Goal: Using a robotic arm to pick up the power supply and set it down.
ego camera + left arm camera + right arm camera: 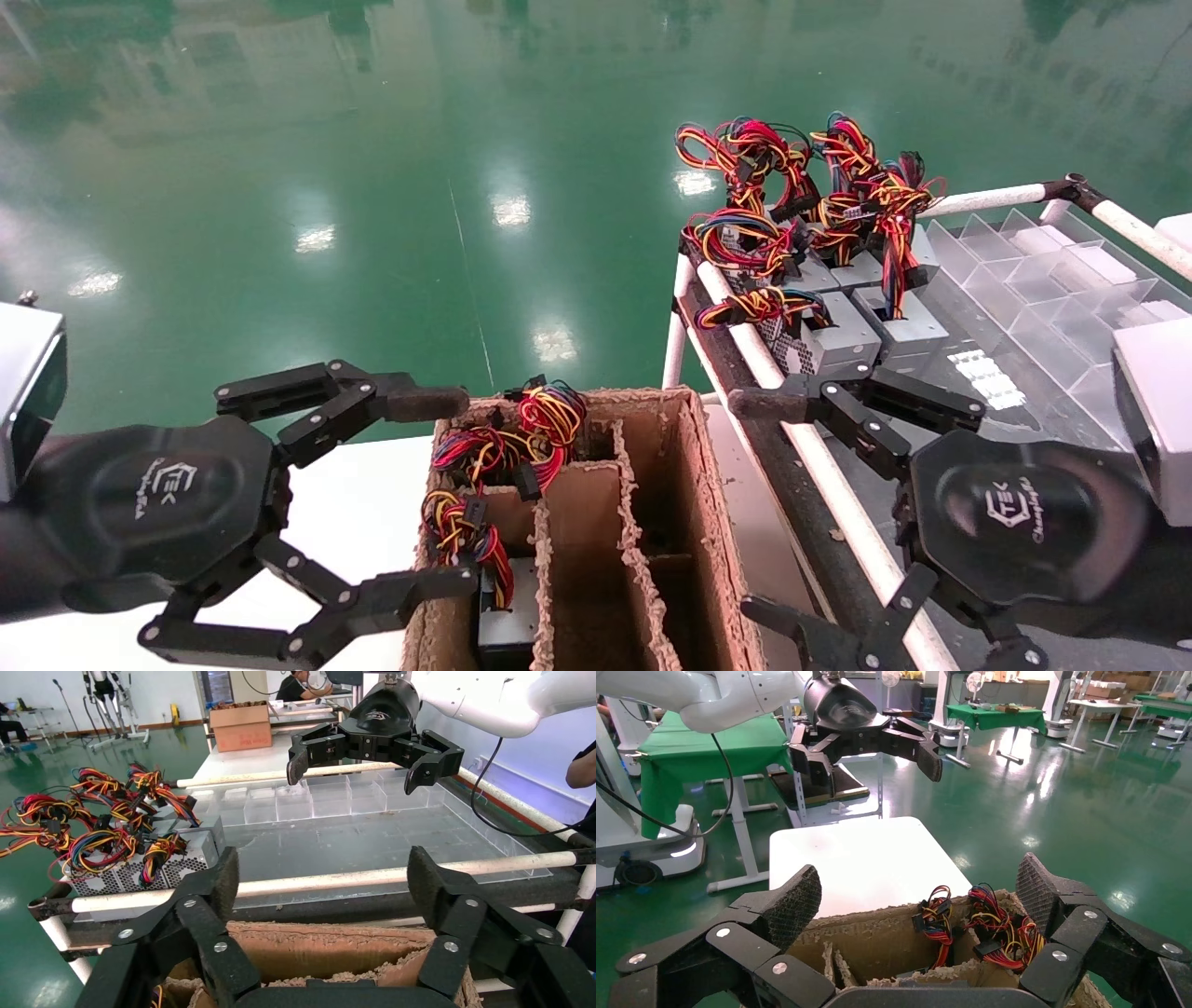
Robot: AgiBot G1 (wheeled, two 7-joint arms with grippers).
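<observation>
The cardboard box (652,522) with inner dividers is the landmark, standing at the near edge between both arms. The left end effector (447,489) hangs just left of the box, over the white table (345,494), with its 2 fingers spread wide and nothing between them; 1 fingertip (424,403) is near the box's far-left corner and the other is against the box's left wall, lower down. The right end effector (754,508) is just right of the box, above the black rail with white tube (792,438) of the cart, fingers also spread wide and empty. Inside the box, in the left compartments, sit wire bundles (521,438) in red, yellow, blue and orange w/ black connectors, and the grey top of 1 power supply (507,606) shows under them at the near-left compartment. The middle and right compartments look dark; I cannot tell what is inside. To the right of the box and farther away, on the cart's clear tray (1006,308), stands a group of grey power supplies (838,335) close together, perforated sides visible, their coloured wire loops (801,196) rising above. Clear plastic dividers (1034,270) fill the tray on the far-right side of this group. Beyond the box is green glossy floor (372,186).
</observation>
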